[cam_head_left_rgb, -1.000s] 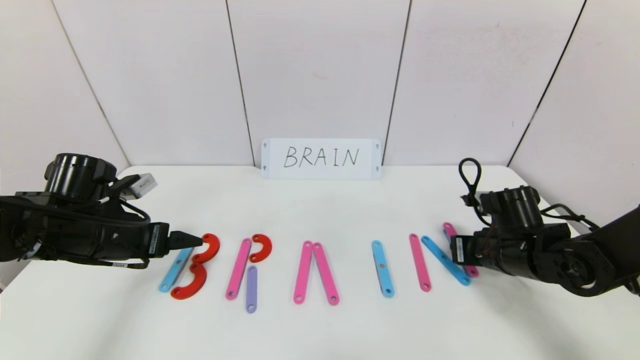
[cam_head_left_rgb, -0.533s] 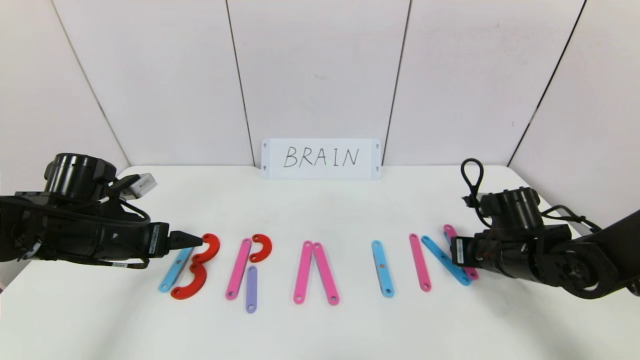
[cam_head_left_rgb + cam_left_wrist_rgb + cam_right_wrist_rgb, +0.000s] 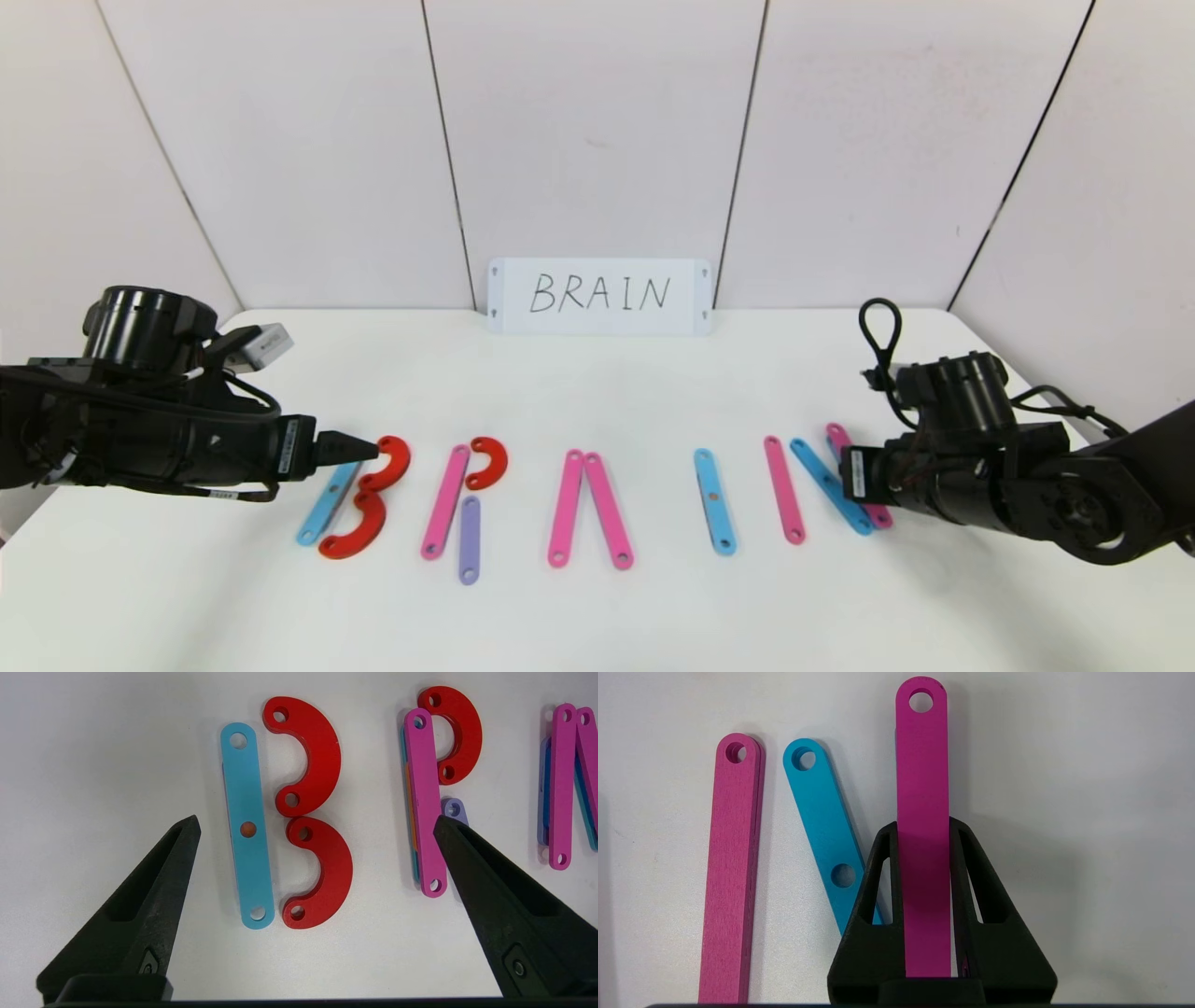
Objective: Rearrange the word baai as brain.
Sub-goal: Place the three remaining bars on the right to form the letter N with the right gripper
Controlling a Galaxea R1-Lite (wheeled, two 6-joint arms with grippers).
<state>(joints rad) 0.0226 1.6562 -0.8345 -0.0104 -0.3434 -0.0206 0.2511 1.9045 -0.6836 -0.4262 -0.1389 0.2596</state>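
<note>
The plastic letters lie in a row on the white table [image 3: 597, 392]. At the left, a blue bar [image 3: 327, 504] and two red hooks [image 3: 390, 462] form a B. My left gripper [image 3: 316, 820] hangs open above them, holding nothing. Then come a pink bar [image 3: 445, 501] with a red hook [image 3: 490, 462] and a purple bar [image 3: 470, 539], two leaning pink bars [image 3: 566, 507], and a single blue bar [image 3: 714, 501]. At the right stand a pink bar [image 3: 731, 872] and a slanted blue bar [image 3: 822, 826]. My right gripper [image 3: 923, 828] is shut on the last pink bar [image 3: 922, 765] beside them.
A white card [image 3: 599, 296] with handwritten "BRAIN" leans against the back wall. White wall panels close in the table at the back and both sides. Both arms reach in low from the table's left and right edges.
The right arm has shifted slightly with the pink bar still in its grip. The slanted blue bar has turned slightly; the left arm and the other pieces have not moved.
</note>
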